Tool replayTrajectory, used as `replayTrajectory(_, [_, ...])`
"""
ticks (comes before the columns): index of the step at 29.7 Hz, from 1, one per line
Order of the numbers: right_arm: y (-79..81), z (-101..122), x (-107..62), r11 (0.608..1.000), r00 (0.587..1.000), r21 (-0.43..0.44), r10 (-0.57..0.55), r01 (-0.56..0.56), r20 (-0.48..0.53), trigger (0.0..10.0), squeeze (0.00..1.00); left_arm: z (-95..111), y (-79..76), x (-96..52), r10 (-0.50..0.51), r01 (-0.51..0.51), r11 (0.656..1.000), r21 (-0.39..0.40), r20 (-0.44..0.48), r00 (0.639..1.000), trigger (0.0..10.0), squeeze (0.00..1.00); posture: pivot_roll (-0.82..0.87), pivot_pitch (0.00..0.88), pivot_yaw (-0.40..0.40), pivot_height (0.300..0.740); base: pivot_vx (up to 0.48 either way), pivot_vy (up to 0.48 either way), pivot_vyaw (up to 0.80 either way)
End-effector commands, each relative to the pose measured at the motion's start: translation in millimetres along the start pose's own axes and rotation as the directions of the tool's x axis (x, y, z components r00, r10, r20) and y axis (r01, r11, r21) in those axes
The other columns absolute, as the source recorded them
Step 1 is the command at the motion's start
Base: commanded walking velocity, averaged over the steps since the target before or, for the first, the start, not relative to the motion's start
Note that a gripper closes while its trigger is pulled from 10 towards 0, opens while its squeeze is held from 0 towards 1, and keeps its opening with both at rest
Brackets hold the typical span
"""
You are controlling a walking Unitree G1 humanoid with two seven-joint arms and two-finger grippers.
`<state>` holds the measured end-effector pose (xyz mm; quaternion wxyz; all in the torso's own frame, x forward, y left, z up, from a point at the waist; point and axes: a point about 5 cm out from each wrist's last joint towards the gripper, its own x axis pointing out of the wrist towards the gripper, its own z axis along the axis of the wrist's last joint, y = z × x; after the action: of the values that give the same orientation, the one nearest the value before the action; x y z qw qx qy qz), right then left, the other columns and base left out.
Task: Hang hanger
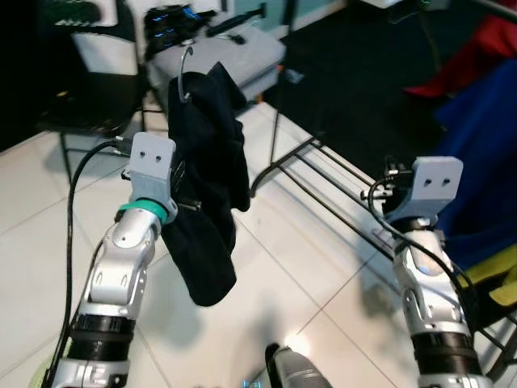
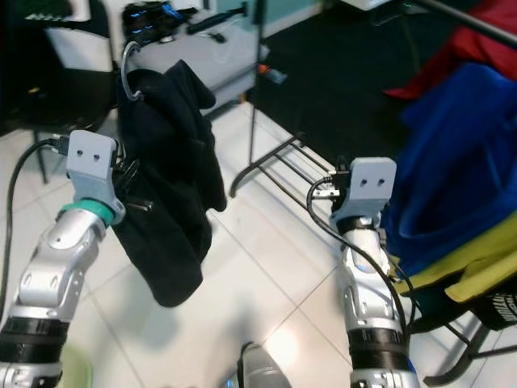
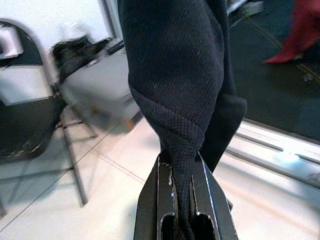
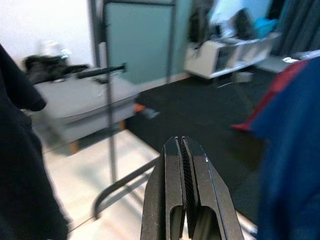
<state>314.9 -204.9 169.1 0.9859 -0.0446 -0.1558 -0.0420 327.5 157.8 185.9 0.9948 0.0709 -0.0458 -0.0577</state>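
White floor tiles (image 1: 283, 267) run under both my arms, meeting a dark carpet (image 1: 363, 73) farther out. My left gripper (image 3: 183, 200) has its fingers (image 3: 206, 192) pressed together on a fold of a dark garment (image 1: 206, 186), the cloth squeezed into the narrow slot between them. From that pinch the garment rises to the hanger (image 1: 187, 71), whose silver hook curls free in the air above the fingers, and the rest of the cloth droops below my wrist without reaching the tiles. Beyond it I see a grey bench (image 1: 234, 56) with dark items on top and a black chair (image 1: 89, 89) off to the left. My right gripper (image 4: 182, 165) has its fingers closed flat against each other with nothing between them, held up in open air. Ahead of them stands the upright post of a clothes rack (image 4: 111, 135), its curved foot and base rails (image 1: 323, 178) lying on the tiles. Blue fabric (image 2: 460, 162) hangs just right of that gripper, with red (image 1: 477, 56) beyond and yellow (image 2: 477, 267) below.
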Motion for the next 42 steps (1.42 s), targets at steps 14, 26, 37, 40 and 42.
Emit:
replayTrajectory(14, [-2.2,7,-1.0,1.000,1.000,0.007,-0.020,0.020,0.023,10.0,0.00,6,-1.3,3.5,-0.013,0.014,1.000,-0.011,0.035,0.999,10.0,0.00,-0.09,0.087,0.091,0.740,0.000,0.000,-0.80])
replayTrajectory(26, [-1.8,9,-0.8,1.000,1.000,0.008,-0.020,0.020,0.025,10.0,0.00,5,-5.2,4.0,-0.031,0.032,0.998,-0.051,0.024,0.999,10.0,0.00,-0.10,0.088,0.087,0.740,0.000,0.000,-0.80])
replayTrajectory(37, [-0.5,9,-2.3,1.000,1.000,0.001,-0.015,0.015,0.025,10.0,0.00,10,-12.4,6.4,-0.052,0.054,0.994,-0.100,0.027,0.998,10.0,0.00,-0.11,0.089,0.091,0.740,0.000,0.000,-0.73])
replayTrajectory(40, [0.8,9,-2.6,1.000,1.000,0.000,-0.008,0.008,0.026,10.0,0.00,9,-11.2,6.9,-0.039,0.042,0.995,-0.094,0.027,0.999,10.0,0.00,-0.11,0.089,0.091,0.740,0.000,0.000,0.00])
replayTrajectory(42, [1.6,10,-2.8,1.000,1.000,0.001,-0.006,0.006,0.027,10.0,0.00,10,-8.9,7.4,-0.019,0.021,0.997,-0.072,0.034,0.999,10.0,0.00,-0.11,0.089,0.091,0.740,0.000,0.000,0.00])
